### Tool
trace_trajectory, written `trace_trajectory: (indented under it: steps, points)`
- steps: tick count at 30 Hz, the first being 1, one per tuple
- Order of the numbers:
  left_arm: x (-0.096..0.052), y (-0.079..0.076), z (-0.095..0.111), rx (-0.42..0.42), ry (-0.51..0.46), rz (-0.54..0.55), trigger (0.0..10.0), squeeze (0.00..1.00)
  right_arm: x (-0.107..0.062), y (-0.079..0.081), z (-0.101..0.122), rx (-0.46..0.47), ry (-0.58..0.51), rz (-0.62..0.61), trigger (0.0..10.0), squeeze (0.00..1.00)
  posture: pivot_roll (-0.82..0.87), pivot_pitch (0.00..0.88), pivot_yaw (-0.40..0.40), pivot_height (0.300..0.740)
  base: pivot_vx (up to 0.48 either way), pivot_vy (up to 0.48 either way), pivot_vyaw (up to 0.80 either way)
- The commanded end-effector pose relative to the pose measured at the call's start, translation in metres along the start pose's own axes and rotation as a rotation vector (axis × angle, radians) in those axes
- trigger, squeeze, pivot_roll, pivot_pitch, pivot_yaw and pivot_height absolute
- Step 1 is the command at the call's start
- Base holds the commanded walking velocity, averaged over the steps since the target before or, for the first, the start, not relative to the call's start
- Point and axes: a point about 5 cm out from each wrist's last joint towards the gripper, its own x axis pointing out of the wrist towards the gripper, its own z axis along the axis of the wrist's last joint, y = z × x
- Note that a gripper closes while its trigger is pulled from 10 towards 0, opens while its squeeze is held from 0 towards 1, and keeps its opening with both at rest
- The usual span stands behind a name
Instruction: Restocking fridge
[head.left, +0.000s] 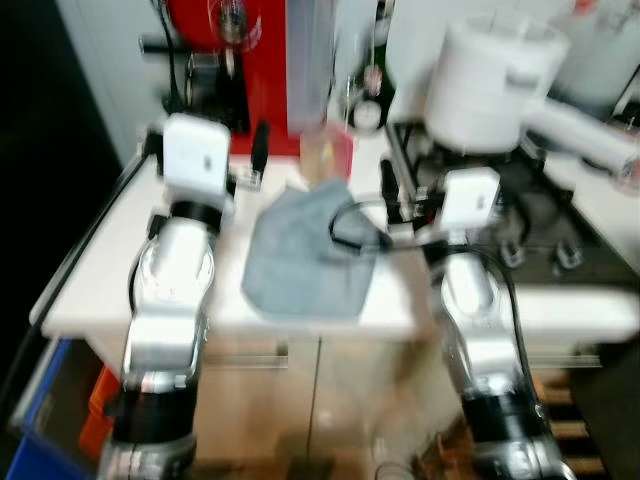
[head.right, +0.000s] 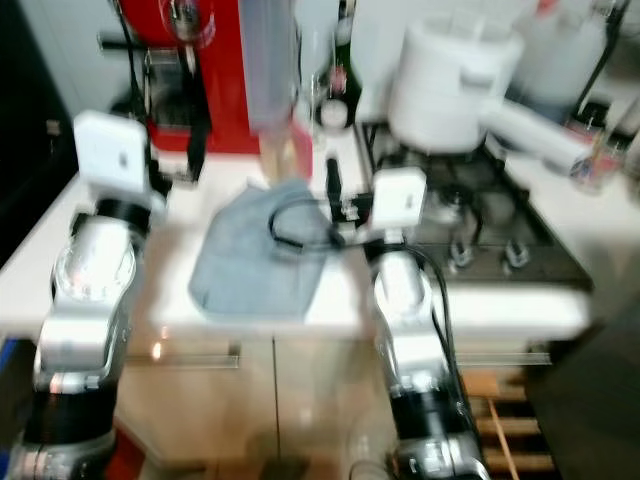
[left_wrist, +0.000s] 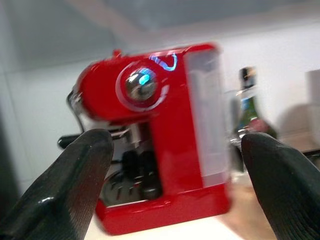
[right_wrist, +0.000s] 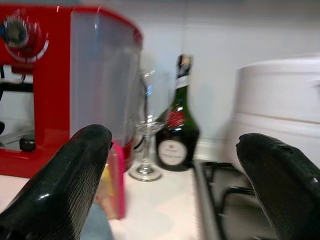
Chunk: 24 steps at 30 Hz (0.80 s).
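Left gripper (left_wrist: 175, 185) fingers spread, empty, facing the red espresso machine (left_wrist: 155, 135). Right gripper (right_wrist: 175, 190) fingers also spread, empty, facing a dark bottle (right_wrist: 176, 125) and wine glass (right_wrist: 148, 130). Grey cloth (head.left: 305, 250) lies on the counter (head.left: 90, 290) between both arms. Fridge unseen.

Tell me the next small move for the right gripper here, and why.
Probably ease the right gripper forward toward the dark green bottle, likely the thing to restock. Its fingers are open and empty, the bottle stands upright ahead between them, and a wine glass stands close beside it, so go slowly.
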Motion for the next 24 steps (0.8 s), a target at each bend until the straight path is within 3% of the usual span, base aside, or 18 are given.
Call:
trace_trajectory:
  steps: [1,5,10,13,14,16,24]
  points:
    - [0.000,0.006,-0.001,0.006,0.013,0.032,10.0,0.00,0.005,0.010,0.002,0.010,-0.010,0.033,10.0,0.00,-0.03,0.000,-0.027,0.740,0.480,0.000,0.00]
    - [0.003,0.012,0.005,0.035,-0.022,0.083,10.0,0.00,0.004,0.012,0.002,0.017,-0.014,0.047,10.0,0.00,-0.03,0.000,-0.028,0.740,0.457,0.000,0.00]
    - [0.016,0.010,0.017,0.039,-0.030,0.060,10.0,0.00,0.003,0.013,0.004,0.026,-0.025,0.049,10.0,0.00,-0.03,0.000,-0.027,0.740,0.000,0.000,0.00]
    - [0.024,0.011,0.026,-0.068,-0.033,0.034,10.0,0.00,0.001,0.014,0.002,0.031,-0.021,0.048,10.0,0.00,-0.04,0.000,-0.018,0.740,0.000,0.000,0.00]
    - [0.027,0.014,0.024,-0.153,0.002,0.049,10.0,0.00,-0.001,0.015,0.002,0.032,-0.020,0.050,10.0,0.00,-0.04,0.000,-0.016,0.740,0.000,0.000,0.00]
    - [0.032,0.013,0.019,-0.247,0.069,0.022,10.0,0.00,-0.003,0.017,0.001,0.037,-0.018,0.052,10.0,0.00,-0.05,0.000,-0.008,0.740,0.000,0.000,0.00]
    - [0.056,0.018,0.004,-0.280,0.196,-0.158,10.0,0.00,-0.005,0.016,0.002,0.049,-0.020,0.035,10.0,0.00,-0.06,0.000,0.001,0.740,0.000,0.000,0.00]
